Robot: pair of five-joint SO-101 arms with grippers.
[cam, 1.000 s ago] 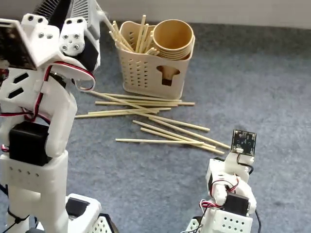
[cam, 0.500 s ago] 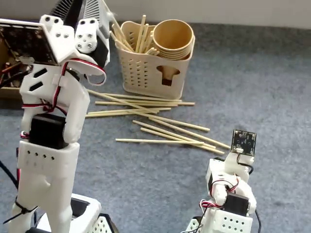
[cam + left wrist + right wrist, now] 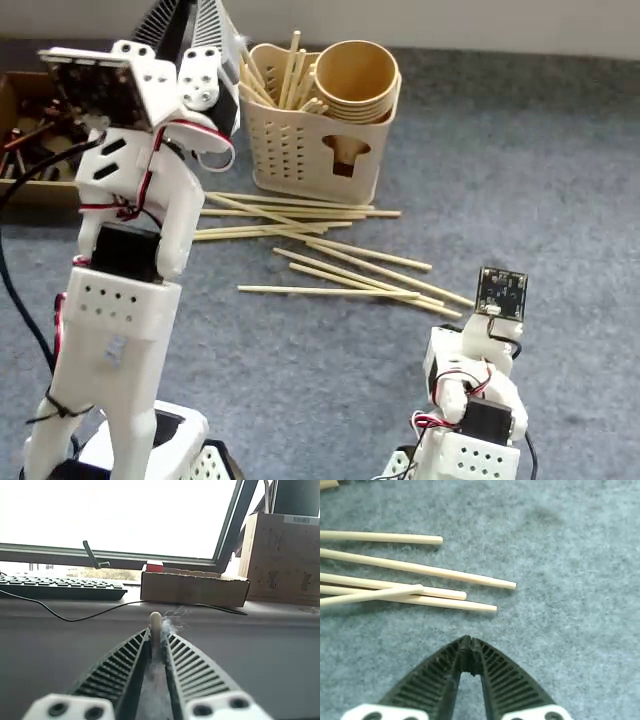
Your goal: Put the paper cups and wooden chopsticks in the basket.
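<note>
place: office or lab | evidence: keyboard (image 3: 60,587), cardboard box (image 3: 195,587) along window (image 3: 120,515) | floor: grey carpet (image 3: 520,180)

nothing legible is showing in any view. the tall cardboard box (image 3: 287,560) is carrying a white label strip (image 3: 301,520) and dark printed marks, all too blurred to read; the keyboard (image 3: 60,587) keys are appearing too small to make out.

You have a soft grey worktop (image 3: 560,150), like carpet. In the high view a brown box (image 3: 25,150) of small bits sits at 10 o'clock, and a pale wall (image 3: 450,20) at 12. A big window (image 3: 115,515) shines bright. Below it lie a black keyboard (image 3: 60,587) and a cardboard box (image 3: 195,587), side by side.
</note>
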